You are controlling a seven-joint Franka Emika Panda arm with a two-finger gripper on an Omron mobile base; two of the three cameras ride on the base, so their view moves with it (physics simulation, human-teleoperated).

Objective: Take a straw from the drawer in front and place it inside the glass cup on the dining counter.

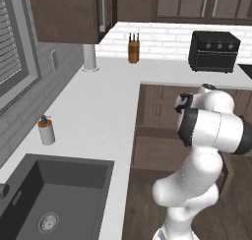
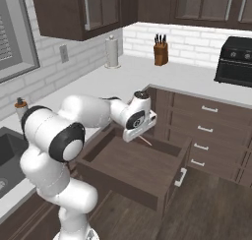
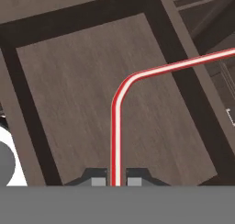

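Observation:
My gripper (image 3: pixel 116 181) is shut on the straw (image 3: pixel 115 126), a thin red-pink stick that rises from between the finger tips and bends off to the right. Below it lies the open drawer (image 3: pixel 69 103), dark brown wood with a bare floor. In the right base view the gripper (image 2: pixel 138 134) hangs over the back of the pulled-out drawer (image 2: pixel 133 158), and the straw (image 2: pixel 145 141) slants down from it above the drawer's floor. The glass cup and the dining counter are out of view.
A white L-shaped countertop (image 1: pixel 103 116) carries a knife block (image 2: pixel 160 51), a paper towel roll (image 2: pixel 112 52), a black toaster oven (image 1: pixel 213 50) and a soap dispenser (image 1: pixel 46 131) beside the grey sink (image 1: pixel 44 195). Closed drawers (image 2: pixel 206 131) stand right of the open one.

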